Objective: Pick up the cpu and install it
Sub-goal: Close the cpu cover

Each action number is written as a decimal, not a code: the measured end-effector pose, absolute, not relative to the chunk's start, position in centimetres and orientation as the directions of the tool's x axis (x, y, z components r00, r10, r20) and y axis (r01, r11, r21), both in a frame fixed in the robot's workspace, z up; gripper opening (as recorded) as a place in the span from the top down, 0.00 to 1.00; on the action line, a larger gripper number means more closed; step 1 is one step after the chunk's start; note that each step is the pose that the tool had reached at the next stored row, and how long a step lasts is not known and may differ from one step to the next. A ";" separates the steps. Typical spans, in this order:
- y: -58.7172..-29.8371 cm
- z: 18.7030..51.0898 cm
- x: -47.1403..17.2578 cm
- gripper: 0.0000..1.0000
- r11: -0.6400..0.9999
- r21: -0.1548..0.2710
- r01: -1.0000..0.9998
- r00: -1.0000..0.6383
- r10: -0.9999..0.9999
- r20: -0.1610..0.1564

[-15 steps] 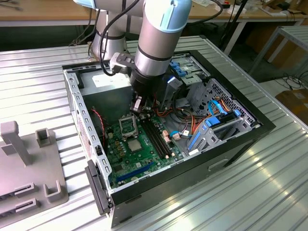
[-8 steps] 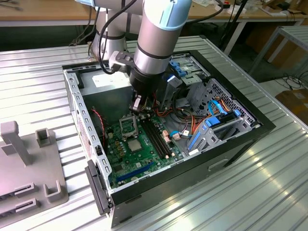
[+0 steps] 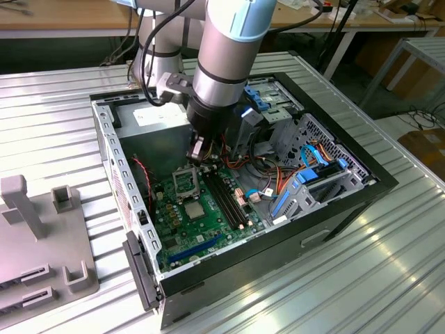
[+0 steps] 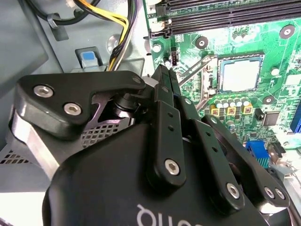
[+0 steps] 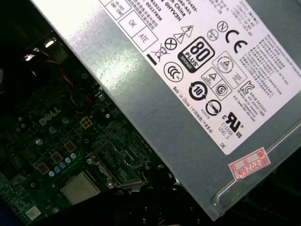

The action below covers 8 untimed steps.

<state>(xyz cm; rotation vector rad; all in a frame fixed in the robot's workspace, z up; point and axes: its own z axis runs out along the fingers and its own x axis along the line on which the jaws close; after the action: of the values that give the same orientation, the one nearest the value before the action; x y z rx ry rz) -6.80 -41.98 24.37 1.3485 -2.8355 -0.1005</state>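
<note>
Silver cpu (image 3: 192, 210) on green motherboard (image 3: 208, 229), gripper (image 3: 197, 154) above

A workshop or lab: an open computer case (image 3: 236, 195) lies on a ribbed metal surface (image 3: 49, 125), wooden workbenches (image 3: 62, 14) at twelve o'clock.

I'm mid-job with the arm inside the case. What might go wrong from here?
1. The cpu lies flat on the board among small components; the gripper, almost shut, may scrape them or slip off the thin chip.
2. The power-supply box sits close to the wrist, so a sideways move may hit it.
3. The yellow and black cables run beside the gripper and might snag.
</note>
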 end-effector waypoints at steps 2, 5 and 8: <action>-42.0 24.4 -6.8 0.85 0.628 0.058 -0.776 -0.630 -0.776 -0.027; -42.0 24.5 -6.8 0.85 0.625 0.057 -0.779 -0.627 -0.779 -0.027; -42.0 24.6 -6.8 0.85 0.622 0.057 -0.781 -0.624 -0.781 -0.026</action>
<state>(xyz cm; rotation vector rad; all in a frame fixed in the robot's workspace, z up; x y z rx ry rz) -6.80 -41.98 24.58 1.3622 -2.8280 -0.0985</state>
